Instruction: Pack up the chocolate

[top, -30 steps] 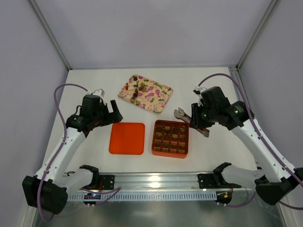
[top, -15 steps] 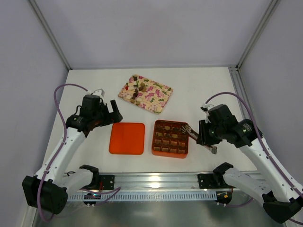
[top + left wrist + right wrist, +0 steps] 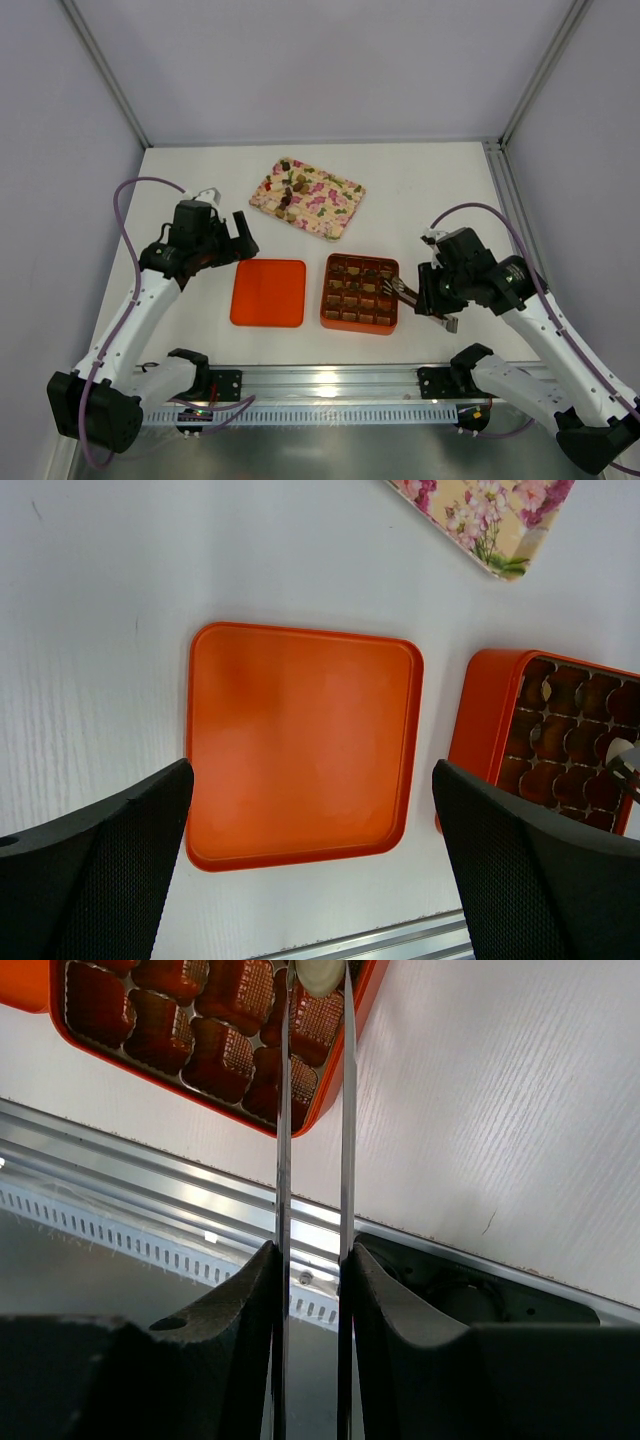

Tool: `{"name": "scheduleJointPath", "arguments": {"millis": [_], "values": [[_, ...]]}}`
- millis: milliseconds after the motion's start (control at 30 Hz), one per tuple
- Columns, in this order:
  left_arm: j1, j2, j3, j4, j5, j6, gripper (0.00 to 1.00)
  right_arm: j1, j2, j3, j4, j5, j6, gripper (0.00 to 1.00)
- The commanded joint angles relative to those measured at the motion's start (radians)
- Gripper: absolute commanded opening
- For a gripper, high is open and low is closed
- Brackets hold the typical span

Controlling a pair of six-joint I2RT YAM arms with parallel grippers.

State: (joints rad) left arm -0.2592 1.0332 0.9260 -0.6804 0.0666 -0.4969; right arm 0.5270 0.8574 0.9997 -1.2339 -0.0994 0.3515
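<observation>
Several brown chocolate lumps (image 3: 290,190) lie on the pink floral tray (image 3: 330,205). Most grid cells are empty in the orange box (image 3: 325,295), also seen in the right wrist view (image 3: 215,1025). My right gripper (image 3: 428,292) is shut on metal tongs (image 3: 283,1110). The tong tips pinch a pale tan lump (image 3: 318,974) over the box's right edge (image 3: 335,1085). My left gripper (image 3: 238,238) is open and empty, hovering above the orange lid (image 3: 300,745), which lies flat left of the box (image 3: 487,720).
A metal rail (image 3: 330,385) runs along the table's near edge, close below the box and the right gripper (image 3: 312,1260). The floral tray's corner shows in the left wrist view (image 3: 480,520). White walls enclose the table.
My right arm has swung down and toward the near edge, bringing the tongs from above the box's right corner to low over its right side. The left arm has not moved.
</observation>
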Motion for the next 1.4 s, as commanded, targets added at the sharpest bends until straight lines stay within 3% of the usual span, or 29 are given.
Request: {"name": "scheduleJointPath", "arguments": {"millis": [0,533,733,900,1133,1367], "values": [[0.005,-0.001,0.016,0.021,-0.010,0.000,1.00,-0.001,-0.006,0.005,0.034,-0.005,0.006,0.35],[0.005,0.002,0.017,0.021,-0.013,0.000,1.00,-0.001,0.000,0.013,0.040,0.013,0.010,0.40],[0.005,0.002,0.017,0.021,-0.011,0.000,1.00,-0.002,0.018,0.085,0.045,0.070,0.023,0.41],[0.005,0.002,0.020,0.021,-0.017,0.003,1.00,-0.088,0.187,0.229,0.088,0.147,-0.035,0.46],[0.005,0.007,0.019,0.021,0.004,0.000,1.00,-0.330,0.460,0.415,0.264,0.043,-0.098,0.46],[0.006,-0.010,0.017,0.022,0.001,0.001,1.00,-0.436,0.728,0.497,0.428,0.064,-0.083,0.45]]}}
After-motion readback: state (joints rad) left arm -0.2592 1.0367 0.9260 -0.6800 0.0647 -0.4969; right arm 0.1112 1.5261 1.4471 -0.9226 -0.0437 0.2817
